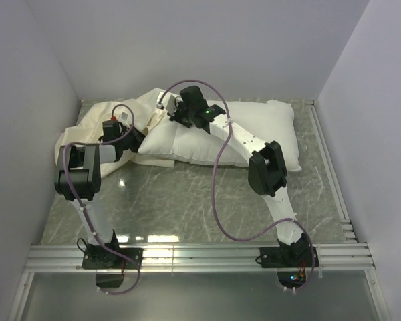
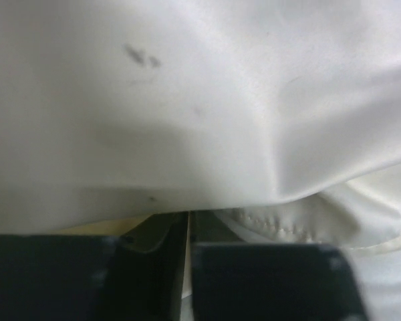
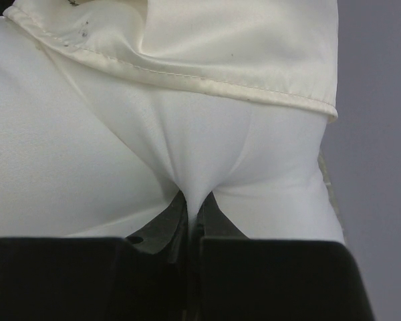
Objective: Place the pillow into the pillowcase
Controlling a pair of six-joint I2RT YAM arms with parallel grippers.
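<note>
Insertion of the pillow (image 1: 254, 130) into the pillowcase (image 1: 93, 124), early stage. The pillow lies across the far middle and right of the table (image 1: 187, 194). The pillowcase is bunched at the far left, its mouth lapping only the pillow's left end. The right gripper (image 3: 192, 204), jaws pressed together, pinches a tented fold of the pillow's cover just short of the pillowcase's stitched hem (image 3: 207, 83). The left gripper (image 2: 188, 231), facing speckled cream cloth, is drawn to a narrow slit with a pale sliver of pillowcase in it; how firmly it holds cannot be told. The step in hand appears to be feeding the left end through the mouth. Done well, the left claw would anchor one layer of the hem and lift it, while the right drives the pillow leftward, low and straight, so the corner enters rather than shoving the sack away. A slipping pinch is the chief risk.
</note>
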